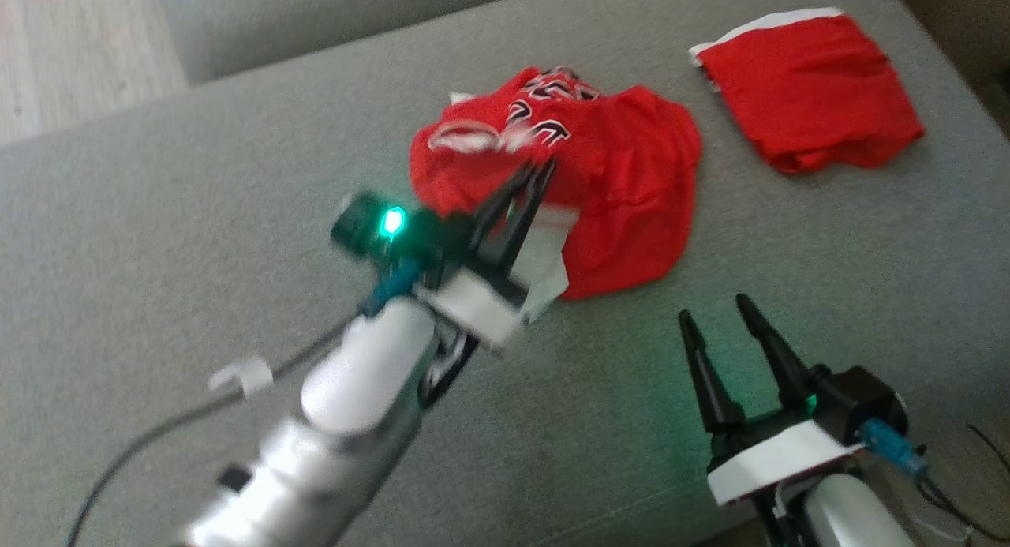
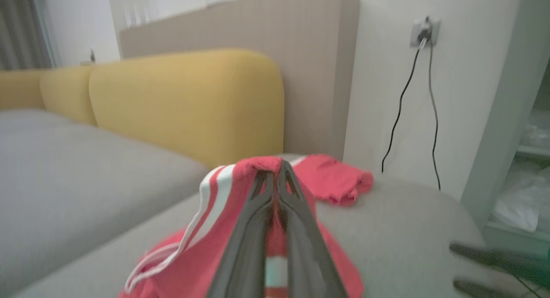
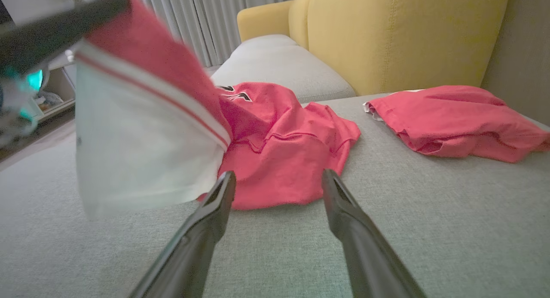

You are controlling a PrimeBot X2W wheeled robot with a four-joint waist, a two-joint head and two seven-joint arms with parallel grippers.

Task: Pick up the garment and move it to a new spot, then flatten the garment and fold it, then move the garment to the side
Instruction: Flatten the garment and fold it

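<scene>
On the grey sofa seat, roughly mid-cushion, sits the garment. It's a red jersey-looking thing with white trim and some black-and-white print, and right now it's just a crumpled heap. The left gripper has its fingers pinched tight together on red cloth beside the white-striped hem, so that edge is up off the cushion while the bulk of the cloth lies on the seat. The right gripper hovers just beside the near edge of the heap, fingers spread wide, holding nothing.

Progress-wise I'd say this is right at the start. The grab is made and the pick-up is barely underway, since most of the fabric hasn't left the cushion. Everything else is left to do: carrying it to a new spot, spreading it flat, folding it, then shifting it off to the side. With only one corner pinched, my guess is it'll hang in a bunch and need a fair bit of smoothing.

A second red garment lies at the far right of the seat, well apart from the heap. It looks already folded, loosely anyway.

Containers: nothing on the seat is acting as one as far as I can make out, and both garments lie straight on the upholstery. Off to one side in the left wrist view there's some shelving with pale stuff on it, too blurred to say what
</scene>
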